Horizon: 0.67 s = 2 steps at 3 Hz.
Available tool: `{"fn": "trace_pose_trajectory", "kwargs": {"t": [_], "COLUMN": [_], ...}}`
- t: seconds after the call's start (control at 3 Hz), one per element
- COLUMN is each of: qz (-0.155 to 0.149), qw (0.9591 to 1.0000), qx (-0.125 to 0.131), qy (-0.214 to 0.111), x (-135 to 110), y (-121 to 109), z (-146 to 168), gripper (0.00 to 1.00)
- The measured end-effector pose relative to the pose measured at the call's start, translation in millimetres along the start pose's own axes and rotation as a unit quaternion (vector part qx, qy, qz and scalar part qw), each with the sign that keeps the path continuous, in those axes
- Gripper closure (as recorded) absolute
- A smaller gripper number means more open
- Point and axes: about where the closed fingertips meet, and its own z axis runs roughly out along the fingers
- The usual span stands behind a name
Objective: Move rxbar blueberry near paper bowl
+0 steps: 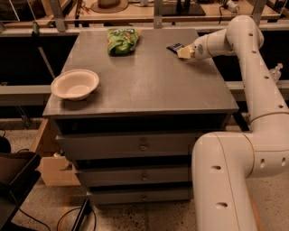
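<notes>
The rxbar blueberry (174, 47) is a small dark navy wrapper lying flat at the far right of the grey table top (149, 85). My gripper (183, 53) is at the bar's right end, low over the table, and partly covers it. The paper bowl (75, 84) is off-white and round. It sits upright near the table's front left corner, far from the bar and the gripper.
A green chip bag (120, 40) lies at the far middle of the table. The table is a drawer cabinet (143, 146) with drawers below. My white arm (253, 90) rises along the right side. A shelf with a hat (108, 5) stands behind.
</notes>
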Motion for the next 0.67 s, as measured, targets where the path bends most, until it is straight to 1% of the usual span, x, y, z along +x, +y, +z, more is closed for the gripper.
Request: {"fn": "trace_pose_trajectory", "kwargs": {"t": [0.67], "qz": [0.0], "qw": [1.0], "qx": [0.0], "qy": [0.0], "x": [-0.1], "y": [0.7], "z": [-0.1], "gripper": [0.13]}}
